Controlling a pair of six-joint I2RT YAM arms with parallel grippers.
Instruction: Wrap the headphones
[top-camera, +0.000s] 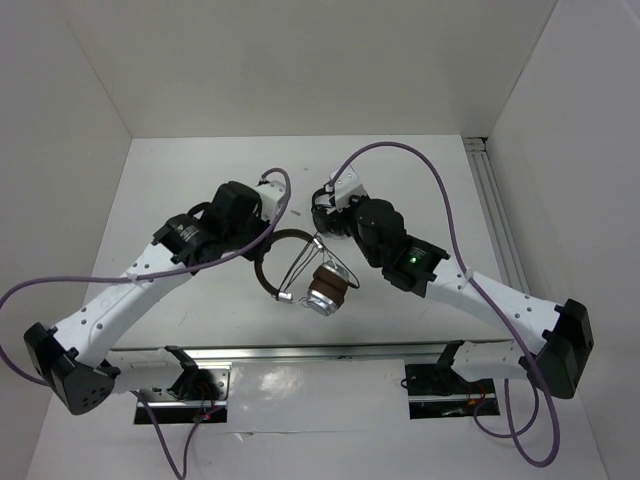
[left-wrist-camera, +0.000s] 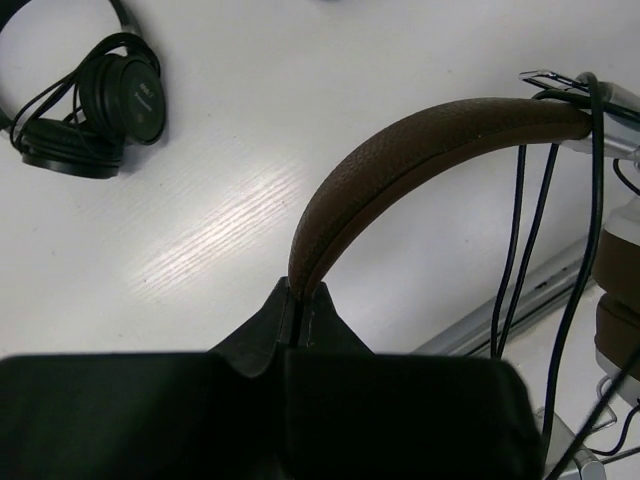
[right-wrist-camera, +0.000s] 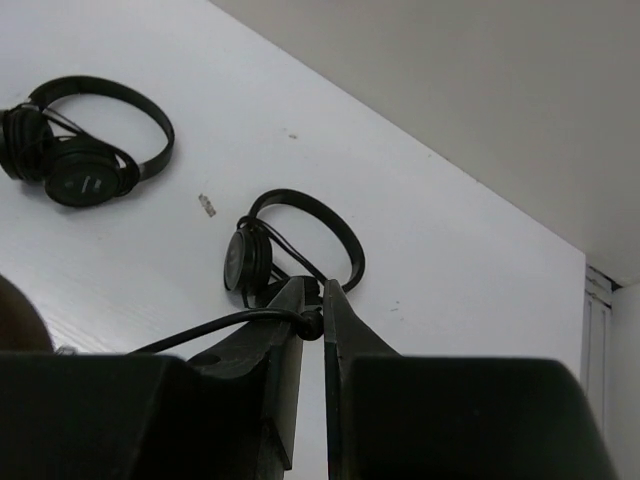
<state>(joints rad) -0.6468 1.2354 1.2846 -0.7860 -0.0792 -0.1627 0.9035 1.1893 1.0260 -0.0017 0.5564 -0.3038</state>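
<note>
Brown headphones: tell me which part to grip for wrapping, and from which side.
Grip the headband, coming at the arch from the side away from the earcups. It is a thin, firm strip that fingers can clamp, and this leaves earcups and cable hanging free. The left gripper holds it so; the right gripper pinches the cable.

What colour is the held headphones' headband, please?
The headband is brown, clearest in the left wrist view.

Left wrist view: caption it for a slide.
Left pincer grips the headphones by the headband; cable hangs right, small black headphones beyond.
</note>
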